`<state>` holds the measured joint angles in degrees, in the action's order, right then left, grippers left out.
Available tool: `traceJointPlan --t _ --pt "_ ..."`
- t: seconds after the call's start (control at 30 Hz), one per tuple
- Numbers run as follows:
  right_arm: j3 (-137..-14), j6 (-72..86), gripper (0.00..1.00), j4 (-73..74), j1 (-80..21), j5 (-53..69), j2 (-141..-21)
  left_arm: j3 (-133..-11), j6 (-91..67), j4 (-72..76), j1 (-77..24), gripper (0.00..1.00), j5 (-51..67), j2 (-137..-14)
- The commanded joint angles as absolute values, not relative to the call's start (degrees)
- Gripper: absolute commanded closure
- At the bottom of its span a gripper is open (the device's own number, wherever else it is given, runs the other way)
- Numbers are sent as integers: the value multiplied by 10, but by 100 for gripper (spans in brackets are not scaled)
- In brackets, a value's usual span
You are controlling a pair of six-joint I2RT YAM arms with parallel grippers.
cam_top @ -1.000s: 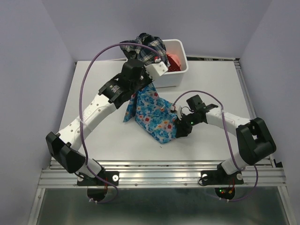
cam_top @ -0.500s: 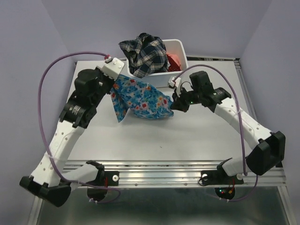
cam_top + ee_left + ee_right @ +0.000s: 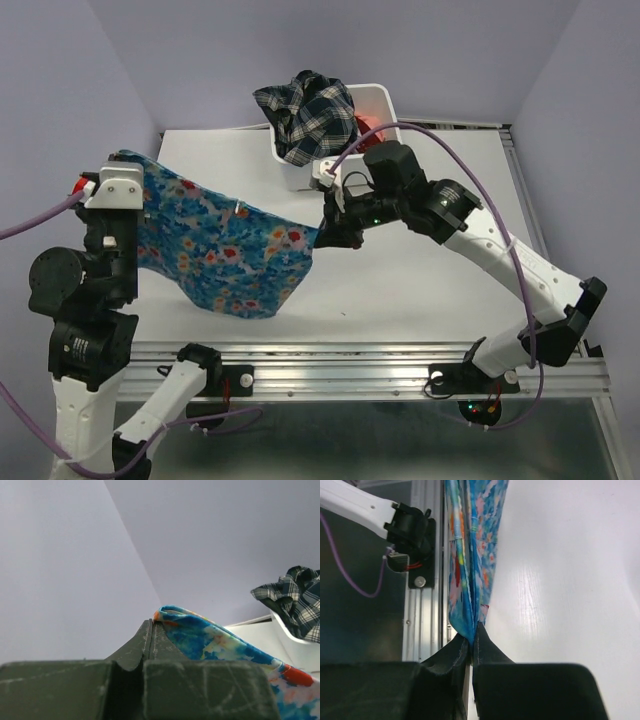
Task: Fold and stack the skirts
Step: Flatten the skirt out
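Observation:
The bright blue flowered skirt [image 3: 215, 245] hangs stretched in the air between both arms, above the left half of the table. My left gripper [image 3: 127, 162] is raised high at the far left, shut on one corner of the blue skirt [image 3: 200, 632]. My right gripper [image 3: 322, 233] is shut on the opposite corner near the table's middle; in the right wrist view the blue skirt [image 3: 470, 560] runs straight out from the closed fingertips [image 3: 471, 639]. A dark plaid skirt [image 3: 305, 115] is heaped over a white bin [image 3: 385, 105], with a coral-red skirt [image 3: 368, 127] inside it.
The white bin stands at the back centre of the white table [image 3: 430, 280]. A metal rail [image 3: 350, 370] runs along the near edge, with both arm bases on it. Purple cables loop from each arm. Lavender walls close in on three sides.
Both arms have lifted and pulled apart, spreading the blue skirt wide; the left gripper swung far left and up. The right gripper closed on the skirt's corner and rose with it.

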<state>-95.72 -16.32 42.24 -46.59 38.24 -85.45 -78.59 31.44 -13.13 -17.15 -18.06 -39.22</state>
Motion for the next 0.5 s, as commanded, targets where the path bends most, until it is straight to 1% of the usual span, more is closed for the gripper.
traceJointPlan --t 0.0,0.1,0.2,0.23,0.3,0.33,0.37,0.4,0.47 --pt "-940 -112 99 419 -474 390 -799 -787 375 -103 -168 100 -150 -416" --pt "-858 -134 99 431 -474 320 -753 -784 368 -128 -168 100 -120 -464" --pt "-787 -155 99 439 -458 239 -707 -768 375 -146 -168 99 -43 -512" --pt "-767 -161 99 441 -458 216 -700 -762 375 -144 -169 98 3 -523" --pt "-720 -180 99 441 -442 167 -685 -741 369 -136 -170 95 64 -561" --pt "-678 -197 99 459 -430 142 -681 -736 371 -129 -184 95 100 -575" --pt "-657 -205 99 469 -430 138 -680 -730 371 -123 -198 95 101 -610" --pt "-620 -218 99 488 -424 139 -681 -724 377 -116 -234 95 100 -632" --pt "-588 -222 99 495 -424 136 -676 -720 391 -112 -277 95 92 -694"
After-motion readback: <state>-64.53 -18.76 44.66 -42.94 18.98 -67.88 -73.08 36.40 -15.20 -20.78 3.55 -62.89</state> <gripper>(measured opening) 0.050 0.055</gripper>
